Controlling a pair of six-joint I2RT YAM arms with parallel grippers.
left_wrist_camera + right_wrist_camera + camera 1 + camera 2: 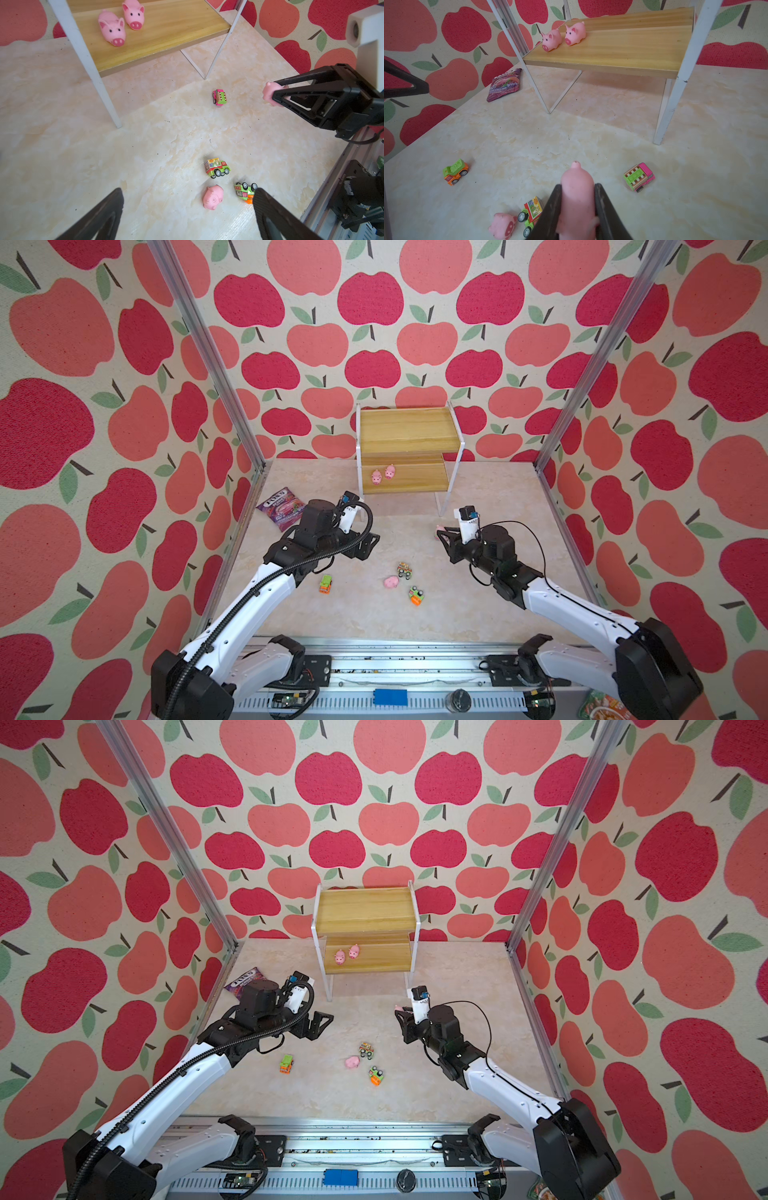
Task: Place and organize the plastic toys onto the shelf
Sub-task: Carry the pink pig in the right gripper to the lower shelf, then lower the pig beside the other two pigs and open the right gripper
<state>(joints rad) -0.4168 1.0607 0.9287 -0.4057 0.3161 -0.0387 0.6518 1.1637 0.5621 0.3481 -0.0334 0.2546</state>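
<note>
I had the right end effector [273,91] clamped on a soft pink pig [576,176], left end effector [188,192] gaping empty, and feared the pig squirting free short of the shelf [623,52]

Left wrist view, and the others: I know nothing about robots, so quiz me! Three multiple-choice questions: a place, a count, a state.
1. The two pigs on the shelf stand on: A the upper board; B the lower board; C neither board.
2. Pink pigs in all: A two; B three; C four.
3. The right gripper is: A open, empty; B shut on a pig; C shut on a car.
Answers: 1 B, both stand on the lower board. 2 C, those two, a loose pig on the table, a gripped pig. 3 B, its jaws pinch the gripped pig.
</note>
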